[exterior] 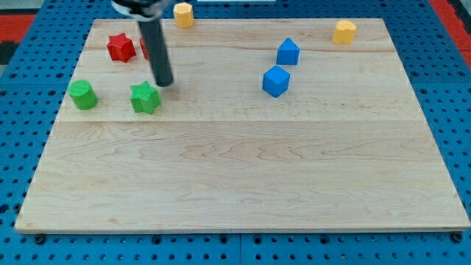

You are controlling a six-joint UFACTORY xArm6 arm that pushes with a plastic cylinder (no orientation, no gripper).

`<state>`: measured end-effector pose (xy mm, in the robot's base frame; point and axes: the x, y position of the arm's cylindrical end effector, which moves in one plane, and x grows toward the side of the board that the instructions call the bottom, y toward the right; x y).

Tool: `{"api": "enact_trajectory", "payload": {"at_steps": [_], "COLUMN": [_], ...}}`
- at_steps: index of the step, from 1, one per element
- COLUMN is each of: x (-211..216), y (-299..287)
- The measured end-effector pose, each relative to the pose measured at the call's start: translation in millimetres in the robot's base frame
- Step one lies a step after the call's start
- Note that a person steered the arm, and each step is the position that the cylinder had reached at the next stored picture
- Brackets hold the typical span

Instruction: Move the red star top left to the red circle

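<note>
The red star [121, 47] lies near the board's top left corner. Just to its right a second red block [145, 48], the red circle, shows only as a sliver behind the dark rod. My tip [164, 84] rests on the board below and to the right of both red blocks, just above and right of the green star [146, 97]. The tip touches no block that I can make out.
A green cylinder [83, 95] sits at the left edge. A yellow block [183, 14] lies at the top edge, another yellow block [344, 32] at the top right. Two blue blocks [288, 52] [276, 81] sit right of centre on the wooden board [243, 177].
</note>
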<state>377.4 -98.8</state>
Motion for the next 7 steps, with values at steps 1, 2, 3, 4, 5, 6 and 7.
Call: {"api": "enact_trajectory", "payload": {"at_steps": [1,2,3,4,5,6,7], "x": [39.4,22.8,19.4,-10.3,-10.5,-10.2,-10.2], "y": [-18.4,-46.4,-58.2,-56.3,-83.5,-93.2,-78.0]}}
